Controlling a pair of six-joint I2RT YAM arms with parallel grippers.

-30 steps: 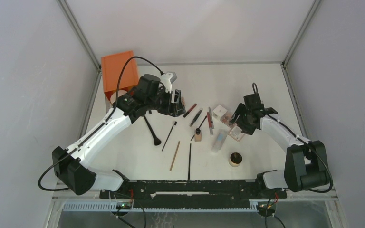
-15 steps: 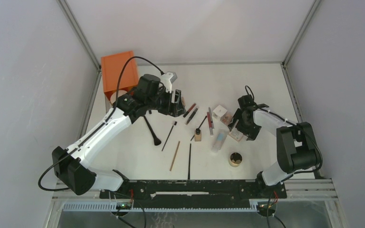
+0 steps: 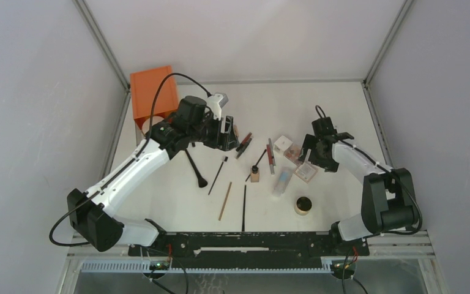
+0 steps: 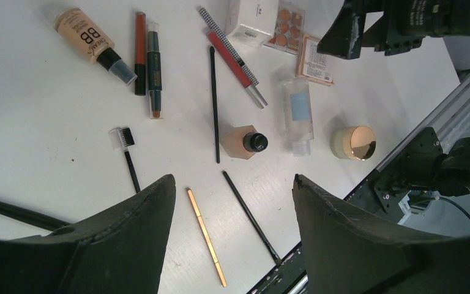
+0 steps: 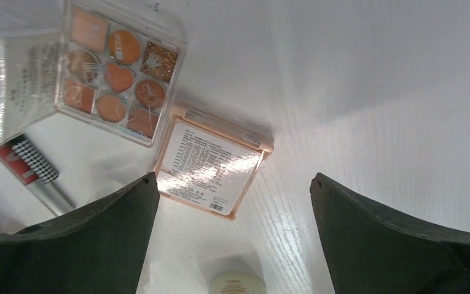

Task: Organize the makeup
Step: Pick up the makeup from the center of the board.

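The makeup lies spread over the white table (image 3: pixel 343 110): a black brush (image 3: pixel 196 168), thin pencils (image 3: pixel 245 142), a gold pencil (image 4: pixel 206 236), a BB tube (image 4: pixel 89 41), a foundation bottle (image 4: pixel 245 141), a clear tube (image 4: pixel 297 113) and a gold-lidded jar (image 4: pixel 353 142). My left gripper (image 4: pixel 234 180) hangs open and empty above the pencils' left side (image 3: pixel 229 138). My right gripper (image 5: pixel 234 177) is open just above a pink compact (image 5: pixel 211 162) without touching it. The compact lies label up beside a reddish-pan palette (image 5: pixel 119 79).
An orange box (image 3: pixel 153 92) stands at the back left corner, behind the left arm. A white carton (image 4: pixel 251 18) sits against the palette. Grey walls close in the table on three sides, and a black rail (image 3: pixel 245 242) runs along the near edge.
The right gripper's jaws have spread wider and its wrist has shifted slightly back; the pink compact lies free on the table beneath it. The left arm has not moved.
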